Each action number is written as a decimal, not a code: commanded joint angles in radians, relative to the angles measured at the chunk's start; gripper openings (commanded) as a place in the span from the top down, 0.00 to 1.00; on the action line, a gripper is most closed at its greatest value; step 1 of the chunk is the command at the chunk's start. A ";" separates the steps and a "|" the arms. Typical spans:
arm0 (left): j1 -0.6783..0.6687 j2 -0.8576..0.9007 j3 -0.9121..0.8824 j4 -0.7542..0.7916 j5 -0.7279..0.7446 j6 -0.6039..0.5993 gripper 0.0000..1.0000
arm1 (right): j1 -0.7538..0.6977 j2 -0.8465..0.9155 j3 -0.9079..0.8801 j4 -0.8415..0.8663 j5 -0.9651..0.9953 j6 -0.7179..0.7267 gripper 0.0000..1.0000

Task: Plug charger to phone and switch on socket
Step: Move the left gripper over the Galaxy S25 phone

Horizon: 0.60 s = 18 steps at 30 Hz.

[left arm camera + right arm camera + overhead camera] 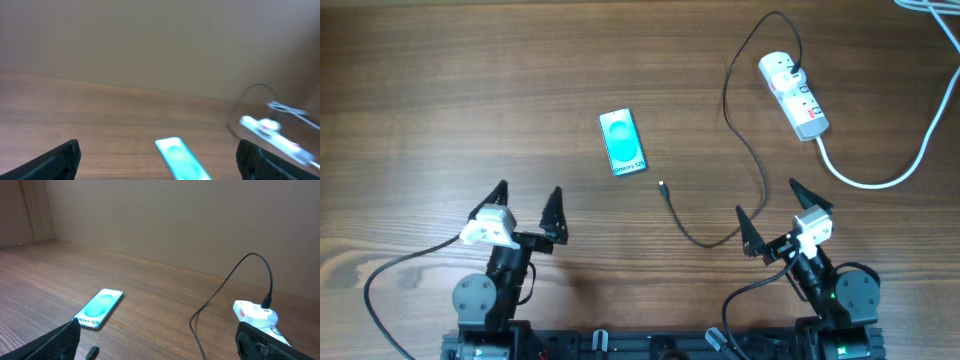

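Observation:
The phone lies screen up, teal face showing, in the middle of the wooden table; it also shows as phone and phone. The black charger cable runs from the white socket at the back right in a long loop, and its plug tip rests just right of the phone's near end. The plug tip lies free. My left gripper stands open near the front left, nothing between its fingers. My right gripper is open at the front right, empty, beside the cable's loop.
The socket's thick white cord curves off to the right edge. A second white cable crosses the far right corner. The socket with the black plug in it sits ahead of the right finger.

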State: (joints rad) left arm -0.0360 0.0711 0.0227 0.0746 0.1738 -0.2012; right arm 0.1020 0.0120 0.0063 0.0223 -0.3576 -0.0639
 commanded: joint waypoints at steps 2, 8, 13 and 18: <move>0.008 0.047 0.205 -0.184 0.087 -0.095 0.00 | 0.002 0.005 -0.001 0.004 0.010 0.014 0.01; 0.008 0.359 0.624 -0.529 0.081 -0.093 0.00 | 0.002 0.005 -0.001 0.004 0.010 0.014 0.00; 0.007 0.770 1.064 -0.863 0.085 -0.091 0.00 | 0.002 0.005 -0.001 0.004 0.010 0.014 0.00; -0.062 1.164 1.481 -1.192 0.084 -0.091 0.00 | 0.002 0.005 -0.001 0.004 0.010 0.013 0.00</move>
State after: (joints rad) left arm -0.0475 1.0473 1.2991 -1.0042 0.2447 -0.2909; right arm 0.1024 0.0181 0.0059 0.0231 -0.3576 -0.0635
